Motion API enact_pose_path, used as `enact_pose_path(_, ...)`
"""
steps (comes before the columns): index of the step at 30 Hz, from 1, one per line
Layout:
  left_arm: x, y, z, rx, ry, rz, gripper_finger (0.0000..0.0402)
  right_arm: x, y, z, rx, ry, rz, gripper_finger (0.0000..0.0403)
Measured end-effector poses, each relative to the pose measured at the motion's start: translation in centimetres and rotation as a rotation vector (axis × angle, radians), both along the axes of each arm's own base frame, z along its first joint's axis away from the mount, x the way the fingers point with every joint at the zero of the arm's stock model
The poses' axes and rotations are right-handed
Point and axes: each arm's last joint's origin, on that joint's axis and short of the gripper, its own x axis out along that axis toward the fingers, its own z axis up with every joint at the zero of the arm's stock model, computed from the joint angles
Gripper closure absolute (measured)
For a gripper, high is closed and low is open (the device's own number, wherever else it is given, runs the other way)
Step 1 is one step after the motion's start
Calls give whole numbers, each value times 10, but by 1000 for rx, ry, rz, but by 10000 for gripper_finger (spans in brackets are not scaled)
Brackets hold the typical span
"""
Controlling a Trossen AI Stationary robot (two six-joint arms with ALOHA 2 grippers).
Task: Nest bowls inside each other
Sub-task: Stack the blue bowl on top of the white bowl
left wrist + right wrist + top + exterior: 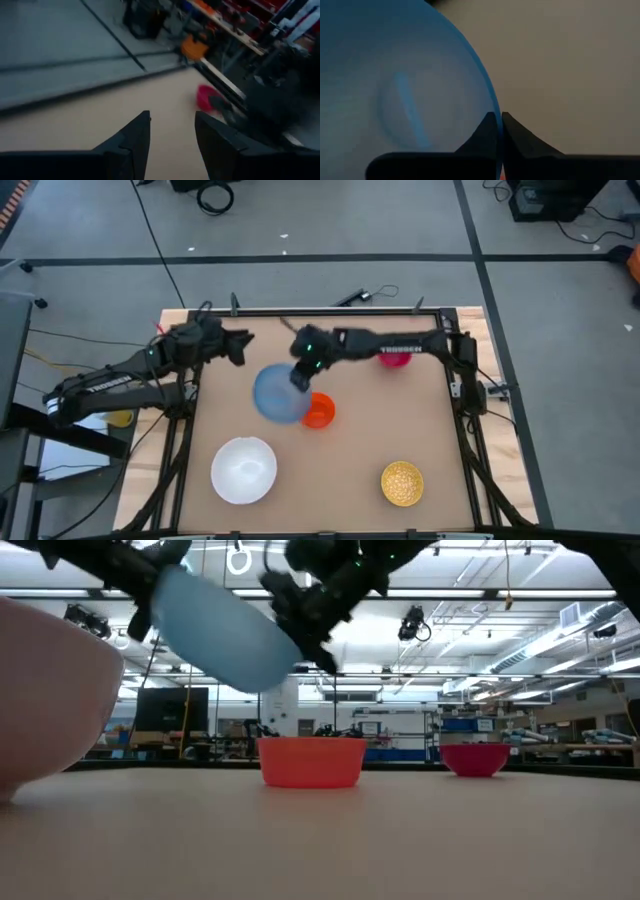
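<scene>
The light blue bowl (275, 392) hangs in the air over the middle of the table, tilted, beside and above the orange bowl (318, 410), which stands on its base. My right gripper (300, 375) is shut on the blue bowl's rim. My left gripper (240, 345) is open and empty, raised over the far left of the table. The white bowl (243, 470) and the speckled yellow bowl (402, 482) stand near the front edge. The small red bowl (394, 358) stands at the far right, partly under my right arm. My right gripper pinches the light blue bowl's rim (492, 100), one finger inside the bowl and one outside. The fingers come slanting down from the table's far right. The bowl (225, 630) is lifted clear of the table and tilted, higher than the orange bowl (311, 761).
Bare tabletop lies between the orange bowl and the two front bowls, and at the right centre. The table's raised frame (452, 380) runs along its edges. In the low view the white bowl (40, 710) looms at the near left.
</scene>
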Motion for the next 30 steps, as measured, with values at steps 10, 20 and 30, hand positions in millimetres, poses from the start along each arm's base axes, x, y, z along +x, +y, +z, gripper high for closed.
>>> enact_pose_path(10, -9, 11, 13, 34, 11, 68, 244, 39, 66, 12, -72, -295, 248, 393)
enact_pose_path(20, -6, 6, 6, -64, 21, 27, 244, 74, 114, -26, -19, -228, 310, 377)
enact_pose_path(30, -7, 2, -2, -140, 71, 22, 244, 80, 115, -22, 69, -194, 271, 268)
